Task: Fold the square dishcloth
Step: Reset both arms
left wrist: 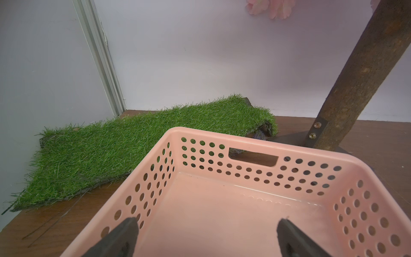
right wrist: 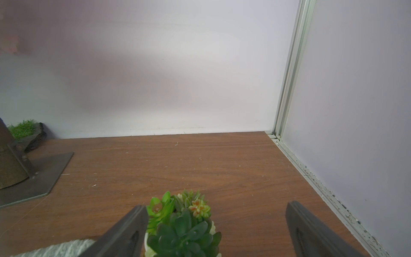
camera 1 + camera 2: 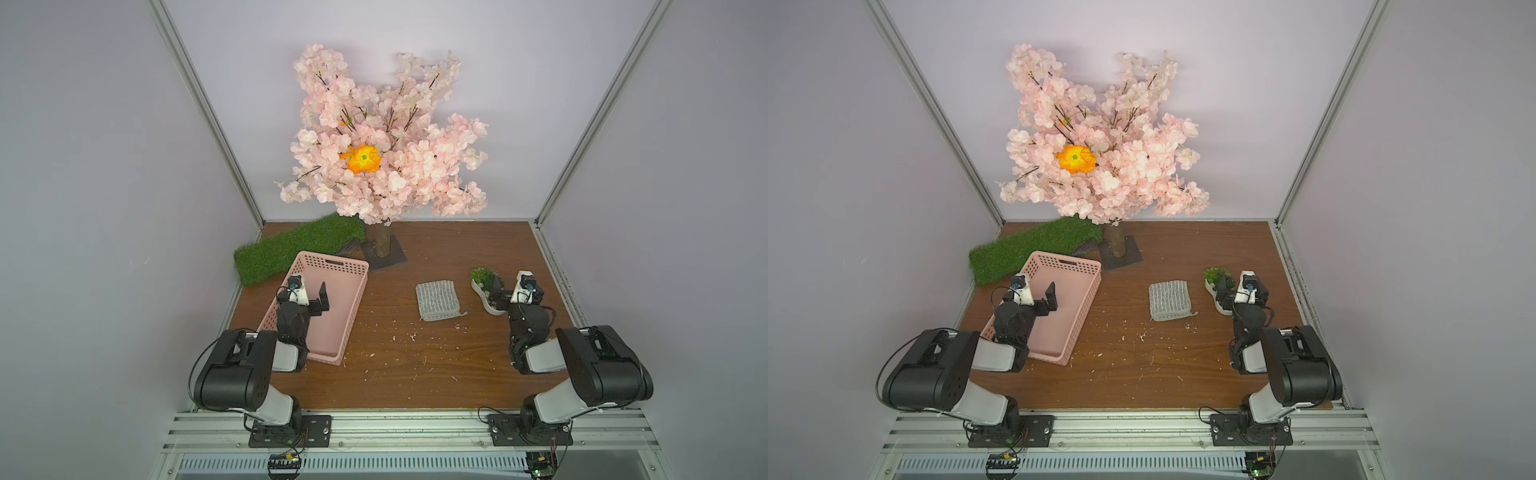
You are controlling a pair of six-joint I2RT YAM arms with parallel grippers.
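The square dishcloth (image 3: 438,300) (image 3: 1170,300) is grey with thin whitish stripes. It lies on the brown table between the two arms, nearer the right one, and a small tab sticks out at its near right corner. Nothing touches it. My left gripper (image 3: 309,293) (image 3: 1038,297) (image 1: 206,224) hangs open over the pink basket (image 3: 332,266) (image 1: 244,142), with nothing between its fingers. My right gripper (image 3: 515,291) (image 3: 1241,289) (image 2: 216,209) is open, right of the cloth, straddling a small potted succulent (image 3: 484,278) (image 2: 184,227). A pale fuzzy edge of the cloth (image 2: 55,248) shows in the right wrist view.
A green grass mat (image 3: 291,249) (image 1: 111,151) lies at the back left behind the basket. A pink blossom tree (image 3: 382,145) stands on a dark base plate (image 3: 392,259) at the back centre. Walls with metal rails close off three sides. Small white crumbs dot the table.
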